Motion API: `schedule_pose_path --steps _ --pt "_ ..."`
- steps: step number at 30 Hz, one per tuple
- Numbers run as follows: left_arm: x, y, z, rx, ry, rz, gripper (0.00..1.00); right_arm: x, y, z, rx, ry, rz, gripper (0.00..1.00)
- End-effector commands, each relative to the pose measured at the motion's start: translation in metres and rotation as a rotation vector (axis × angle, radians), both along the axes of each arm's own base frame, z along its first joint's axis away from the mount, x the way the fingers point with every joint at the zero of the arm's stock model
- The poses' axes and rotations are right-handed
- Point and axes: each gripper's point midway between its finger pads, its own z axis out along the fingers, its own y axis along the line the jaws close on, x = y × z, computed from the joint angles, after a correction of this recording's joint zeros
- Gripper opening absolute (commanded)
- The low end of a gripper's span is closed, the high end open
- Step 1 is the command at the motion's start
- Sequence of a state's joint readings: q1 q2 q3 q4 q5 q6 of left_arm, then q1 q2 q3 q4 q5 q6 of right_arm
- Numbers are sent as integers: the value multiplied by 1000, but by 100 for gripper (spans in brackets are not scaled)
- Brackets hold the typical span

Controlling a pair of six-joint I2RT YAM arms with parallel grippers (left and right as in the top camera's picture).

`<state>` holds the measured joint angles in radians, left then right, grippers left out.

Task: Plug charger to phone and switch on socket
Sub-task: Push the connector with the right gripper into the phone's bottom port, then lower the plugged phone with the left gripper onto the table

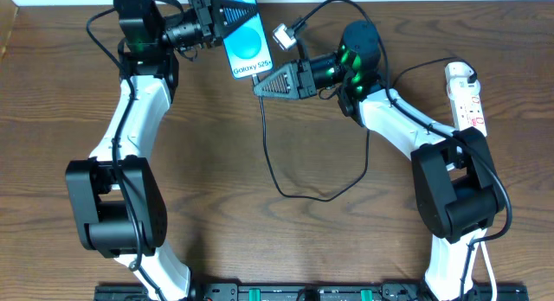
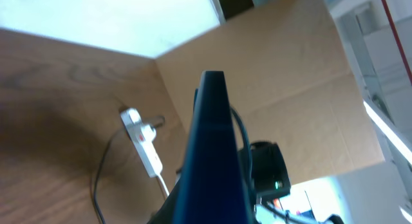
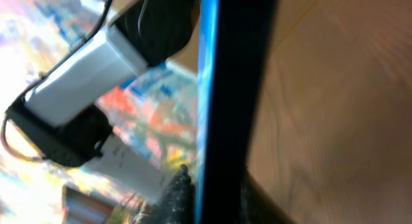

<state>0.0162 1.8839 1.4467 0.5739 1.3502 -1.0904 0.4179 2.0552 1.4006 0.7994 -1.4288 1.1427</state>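
While the left pincer (image 1: 212, 26) stands clamped on the upper end of the phone (image 1: 242, 37), the phone sits at the upper centre of the overhead frame, screen up and blue. It hangs well above the surface (image 1: 216, 180).

The right pincer (image 1: 262, 86) points at the phone's lower edge, just beside it. In the right wrist view the phone shows edge-on and blurred close ahead. This pincer is narrow; whether it is holding the plug tip cannot be told. The tip itself is hidden.

The charger (image 1: 312, 198) drops from the right pincer's nose in a slack loop across the centre of the frame, then climbs towards the right arm.

The socket (image 1: 467, 102) lies at the right edge, well apart from the phone, with a white plug (image 1: 459, 73) at its upper end.

Assessment: the step in hand appears to be seating the tip in the phone's lower port. Seating is unconfirmed.

Recommendations:
- Keep the left grip firm as a brace.
- Drive the tip straight along the phone's long axis, never at an angle.
- Let go only once the tip sits flush.
- Preserve the loop's slack so the cable does not drag the tip out.
- Switching the socket is not yet done.
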Motion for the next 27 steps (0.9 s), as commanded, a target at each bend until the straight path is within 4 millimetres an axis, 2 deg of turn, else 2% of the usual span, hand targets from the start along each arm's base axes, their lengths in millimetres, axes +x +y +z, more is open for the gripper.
schedule_pose_path --steps 1,3,5,11,16,20,23,27 --pt "-17 -10 16 10 -66 -72 7 15 2 3 17 -22 -73 58" --pt "-16 -8 16 10 -67 -68 7 14 1 3 16 -22 -67 84" --pt "-15 -5 16 11 -70 -61 8 13 1 3 16 -23 -63 99" --pt "-11 13 16 14 -70 -38 7 20 -10 2 14 -24 -76 99" --pt "-11 34 15 15 -59 -28 7 39 -32 1 16 -48 -135 99" --pt "-10 39 15 11 -44 -17 8 58 -45 -8 -9 5 -211 99" --pt "-10 38 15 11 -44 -18 7 69 -48 -29 -67 89 -273 99" --pt "-10 37 15 11 -44 -21 7 80 -53 -82 -239 223 -402 98"
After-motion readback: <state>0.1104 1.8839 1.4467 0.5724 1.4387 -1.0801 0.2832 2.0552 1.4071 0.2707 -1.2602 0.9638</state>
